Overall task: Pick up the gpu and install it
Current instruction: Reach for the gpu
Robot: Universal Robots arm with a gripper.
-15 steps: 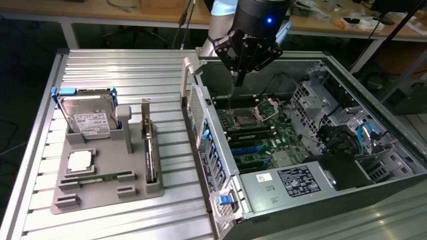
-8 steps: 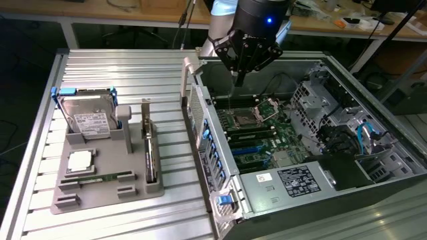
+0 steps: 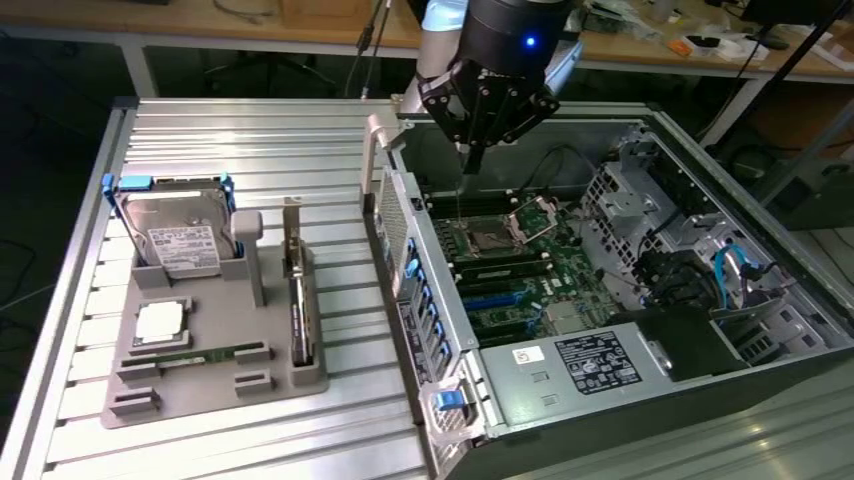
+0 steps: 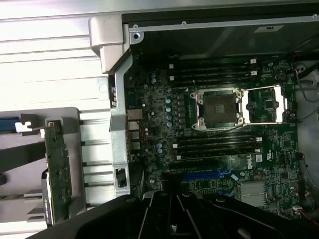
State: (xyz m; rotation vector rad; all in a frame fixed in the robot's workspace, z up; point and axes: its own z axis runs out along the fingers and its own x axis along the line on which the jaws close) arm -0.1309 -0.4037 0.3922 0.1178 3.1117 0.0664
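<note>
Arm's gripper [image 3: 467, 168] hangs over the open PC case [image 3: 400, 215], above the far part of the motherboard [image 3: 534, 270], just beyond the CPU socket [image 3: 483, 237]. Fingers [image 3: 465, 155] drawn together to a narrow point, nothing between them, not touching any part. The gpu [image 3: 298, 290] is outside the case, standing on edge in a slot of the grey holder [image 3: 200, 395] on the ribbed metal tabletop [image 3: 240, 130], to the exterior view's left of the case and well apart from the gripper. In the wrist view its green board [image 4: 57, 169] shows upright in the same holder, beside the case's side wall. Also in the holder: hard drive w/ blue rails [image 3: 174, 235] upright at the far end, memory stick [image 3: 200, 355] lying flat near the front. Gpu not picked up, not installed.
</note>
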